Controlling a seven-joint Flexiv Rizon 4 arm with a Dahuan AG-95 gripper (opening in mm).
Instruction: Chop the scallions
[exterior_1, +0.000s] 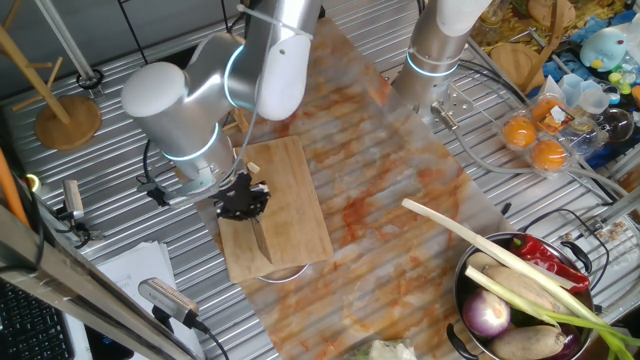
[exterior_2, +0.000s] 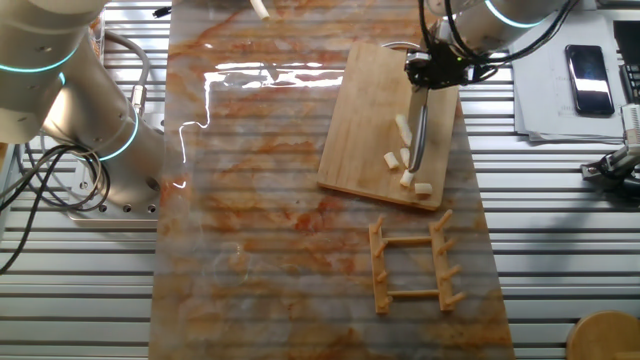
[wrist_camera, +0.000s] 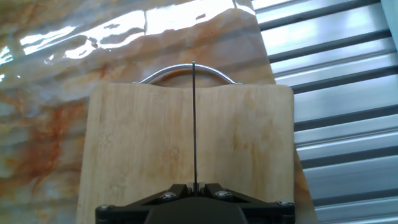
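Observation:
The scallions lie as several short cream chunks (exterior_2: 404, 180) on the right half of the wooden cutting board (exterior_2: 365, 120). My gripper (exterior_2: 428, 78) hangs over the board's far right end, shut on a knife whose blade (exterior_2: 421, 140) runs down among the chunks. In the hand view the blade (wrist_camera: 193, 124) shows edge-on, sticking out from my gripper (wrist_camera: 193, 186) over bare board (wrist_camera: 137, 143), and no chunks appear. From the fixed view on the other side, the gripper (exterior_1: 243, 200) and blade (exterior_1: 258, 240) are over the board (exterior_1: 290, 215); the arm hides most of the chunks, but one shows beside the gripper.
A wooden rack (exterior_2: 410, 265) lies just past the board's end. A metal pot (exterior_1: 470, 300) at the table's corner holds a purple onion (exterior_1: 487, 315), a long green-leaved stalk (exterior_1: 480, 245) and a red chili (exterior_1: 545, 260). A second arm's base (exterior_2: 90, 150) stands beside the mat.

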